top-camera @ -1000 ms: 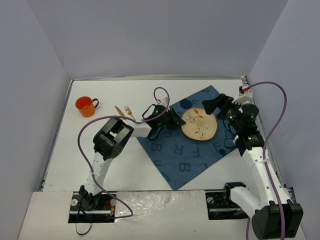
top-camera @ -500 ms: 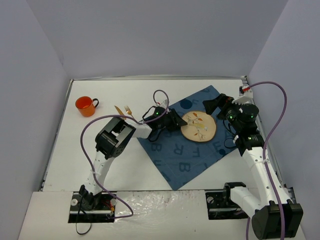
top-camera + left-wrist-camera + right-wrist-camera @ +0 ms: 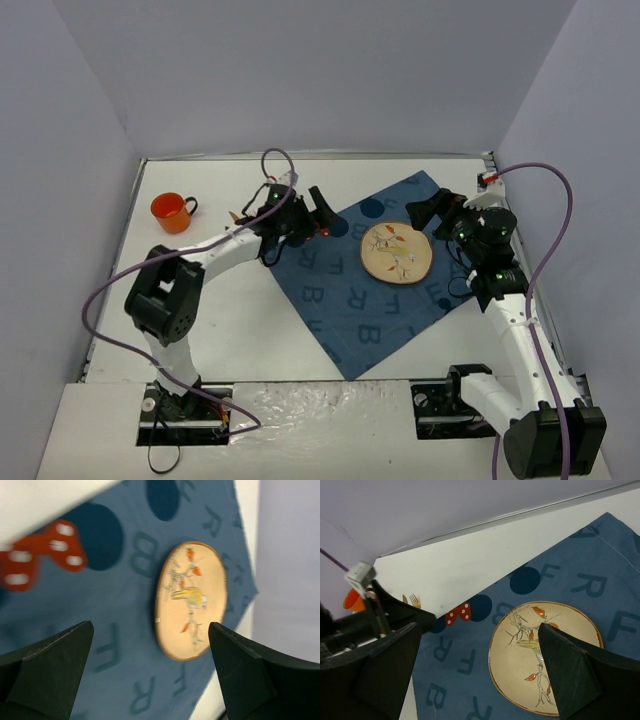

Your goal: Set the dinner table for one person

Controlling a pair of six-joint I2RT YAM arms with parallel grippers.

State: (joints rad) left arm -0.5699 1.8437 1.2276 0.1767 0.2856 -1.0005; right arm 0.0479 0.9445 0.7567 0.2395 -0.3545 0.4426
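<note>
Both jaws above dinner table (image 3: 258, 335)

White bench (image 3: 260, 330); blue cloth (image 3: 350, 310), darker letters, dots, red white-spotted bow (image 3: 458, 614); tan plate (image 3: 398, 251), branch, orange leaves; orange mug (image 3: 172, 212).

The red bow print (image 3: 37, 555) just ahead of the left gripper (image 3: 149, 627) is blurred in its wrist view. From the right wrist, the cup (image 3: 353, 600) sits mostly hidden behind that gripper, and the fork (image 3: 414, 600) shows only tines.
</note>
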